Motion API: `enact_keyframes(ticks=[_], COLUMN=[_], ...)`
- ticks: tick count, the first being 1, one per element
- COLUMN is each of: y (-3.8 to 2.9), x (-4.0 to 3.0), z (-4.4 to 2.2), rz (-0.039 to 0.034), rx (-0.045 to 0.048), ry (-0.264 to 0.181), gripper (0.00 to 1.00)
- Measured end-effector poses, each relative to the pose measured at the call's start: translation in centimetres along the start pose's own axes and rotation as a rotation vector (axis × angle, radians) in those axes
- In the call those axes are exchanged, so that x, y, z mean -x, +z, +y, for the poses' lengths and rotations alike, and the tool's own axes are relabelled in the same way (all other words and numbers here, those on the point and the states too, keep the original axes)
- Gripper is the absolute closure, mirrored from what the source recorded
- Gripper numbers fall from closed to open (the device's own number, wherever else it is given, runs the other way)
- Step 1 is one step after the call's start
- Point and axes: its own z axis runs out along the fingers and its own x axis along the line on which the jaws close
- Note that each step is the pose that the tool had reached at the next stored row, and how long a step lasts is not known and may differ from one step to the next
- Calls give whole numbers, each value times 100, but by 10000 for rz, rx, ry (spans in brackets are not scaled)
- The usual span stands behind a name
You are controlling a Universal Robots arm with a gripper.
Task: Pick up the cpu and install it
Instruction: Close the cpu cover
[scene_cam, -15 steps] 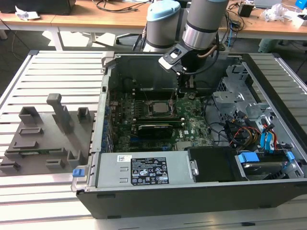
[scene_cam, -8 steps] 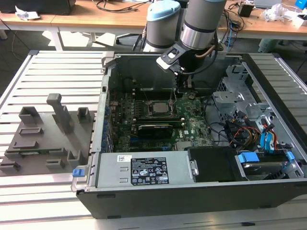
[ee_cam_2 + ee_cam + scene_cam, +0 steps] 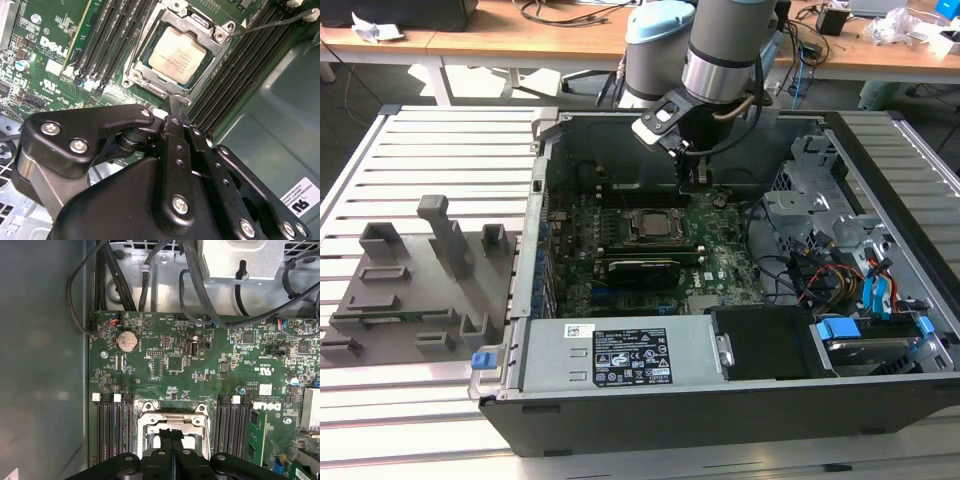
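Silver-grey and faintly stained on top, the cpu (image 3: pixel 177 54) lies flat inside the metal frame of the motherboard socket (image 3: pixel 218 32), with rows of black memory slots (image 3: pixel 112 35) on either side of it. The gripper (image 3: pixel 173 102) hangs just above one edge of that socket frame. Its two black fingers (image 3: pixel 177 122) are pressed flat together with nothing between them, and they do not touch the chip, as far as the second wrist view lets one judge. In the first wrist view the closed fingertips cover the middle of the socket, and a round coin battery (image 3: pixel 127 341) sits on the green board (image 3: pixel 200 370) beyond it. In the exterior view the arm (image 3: pixel 720 50) reaches down into the open computer case (image 3: pixel 670 420), with the gripper (image 3: pixel 696 182) low over the board, just to the exterior view's right of the cpu (image 3: pixel 648 222). Grey plastic fixture blocks (image 3: pixel 410 280) stand on the slatted metal table (image 3: pixel 430 135) to the exterior view's left of the case.
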Motion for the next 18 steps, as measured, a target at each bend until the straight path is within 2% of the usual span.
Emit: enact_keyframes(ticks=[14, 18], y=[10, 21], x=[-2, -4], z=[-103, -158], rz=[0, 0], rx=[0, 0], ry=[0, 0], gripper=[89, 89])
